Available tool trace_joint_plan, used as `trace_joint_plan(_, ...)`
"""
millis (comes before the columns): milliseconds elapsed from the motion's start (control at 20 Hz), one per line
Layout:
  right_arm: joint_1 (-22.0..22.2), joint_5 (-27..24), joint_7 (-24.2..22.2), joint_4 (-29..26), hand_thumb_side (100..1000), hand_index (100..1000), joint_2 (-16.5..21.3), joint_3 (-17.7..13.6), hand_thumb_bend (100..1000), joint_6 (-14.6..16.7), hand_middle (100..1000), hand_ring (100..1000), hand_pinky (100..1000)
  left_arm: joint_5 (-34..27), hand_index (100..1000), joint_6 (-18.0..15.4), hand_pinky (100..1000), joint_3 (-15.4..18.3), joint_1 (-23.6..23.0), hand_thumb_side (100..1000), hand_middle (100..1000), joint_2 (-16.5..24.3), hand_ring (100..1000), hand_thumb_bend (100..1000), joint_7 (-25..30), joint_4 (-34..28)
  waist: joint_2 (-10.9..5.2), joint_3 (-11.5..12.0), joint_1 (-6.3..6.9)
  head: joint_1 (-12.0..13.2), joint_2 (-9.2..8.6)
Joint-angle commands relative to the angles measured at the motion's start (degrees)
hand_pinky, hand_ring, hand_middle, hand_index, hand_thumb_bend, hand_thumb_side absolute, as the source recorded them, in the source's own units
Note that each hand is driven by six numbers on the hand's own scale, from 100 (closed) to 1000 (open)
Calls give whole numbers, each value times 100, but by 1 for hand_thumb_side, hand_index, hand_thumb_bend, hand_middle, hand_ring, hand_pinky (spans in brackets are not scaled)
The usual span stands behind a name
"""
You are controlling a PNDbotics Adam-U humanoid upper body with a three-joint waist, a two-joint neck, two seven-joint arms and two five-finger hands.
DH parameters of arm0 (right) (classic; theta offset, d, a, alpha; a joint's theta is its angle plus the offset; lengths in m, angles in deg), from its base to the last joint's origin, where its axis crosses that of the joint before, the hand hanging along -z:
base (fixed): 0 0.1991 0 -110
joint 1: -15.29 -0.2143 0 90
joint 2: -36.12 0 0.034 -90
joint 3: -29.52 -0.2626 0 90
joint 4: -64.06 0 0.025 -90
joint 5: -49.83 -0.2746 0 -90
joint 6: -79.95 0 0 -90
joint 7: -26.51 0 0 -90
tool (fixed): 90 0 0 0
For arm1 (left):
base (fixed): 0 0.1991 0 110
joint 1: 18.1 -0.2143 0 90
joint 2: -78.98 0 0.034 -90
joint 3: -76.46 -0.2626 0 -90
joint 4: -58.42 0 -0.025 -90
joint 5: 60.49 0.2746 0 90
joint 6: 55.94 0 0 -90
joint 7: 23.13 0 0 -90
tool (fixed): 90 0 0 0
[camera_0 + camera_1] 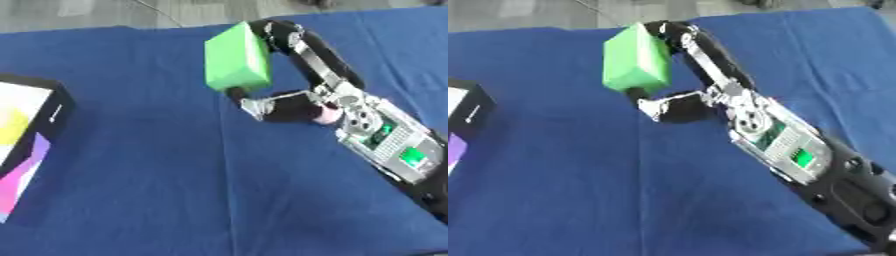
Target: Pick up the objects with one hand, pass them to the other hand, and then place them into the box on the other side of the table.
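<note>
Right hand [293, 102] grips one green block [236, 57], fingers curled over the block's far top edge and thumb pressed at its lower near edge. One hand only appears in either view; it enters from the lower right on a black and silver arm [385, 137] that crosses the right side of the scene on a diagonal. Left hand does not show.

Items by size, counted:

One tabletop [157, 190] — covered with a blue cloth that fills nearly the whole view, with a crease running from near the middle toward the near edge. Grey floor [87, 12] shows beyond its far edge.

One arm, as noted, with two small green lit patches on the forearm housing.

One box [31, 145] — at the left edge of the tabletop, cut off by the frame. Its outer wall is black; white, yellow, purple and pink colours also show on its outside.

One green block — rectangular, bright green, plain faces, tilted. It sits in the hand near the far centre of the tabletop, well apart from the box. It is raised off the cloth.
</note>
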Motion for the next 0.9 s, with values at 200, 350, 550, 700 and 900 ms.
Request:
trace_joint_plan(200, -257, -128, 86, -86, 162, 709, -49, 143, 100, -156, 499, 597, 760, 403, 937, 694, 842, -835, 705, 769, 812, -400, 774, 247, 421, -63, -90, 141, 54, -108, -71)
trace_joint_plan(350, -311, -179, 84, -86, 167, 709, -53, 203, 100, -228, 500, 598, 761, 615, 935, 974, 846, -1107, 939, 733, 812, -658, 779, 269, 485, -63, -73, 245, 73, -156, -93)
trace_joint_plan(550, -376, -173, 14, -86, 170, 708, -75, 268, 100, -314, 500, 597, 761, 850, 935, 1351, 846, -1273, 1112, 761, 805, -1010, 774, 282, 599, -63, -40, 363, 93, -179, -118)
trace_joint_plan(700, -430, -153, -73, -86, 171, 708, -113, 308, 100, -368, 499, 597, 761, 993, 938, 1532, 850, -1329, 1162, 762, 807, -1223, 779, 352, 582, -63, -19, 393, 90, -204, -108)
trace_joint_plan(900, -474, -128, -212, -86, 168, 707, -152, 330, 100, -354, 499, 597, 762, 1350, 916, 1589, 874, -1434, 1260, 708, 800, -1457, 799, 473, 664, -63, 2, 413, 82, -213, -106)
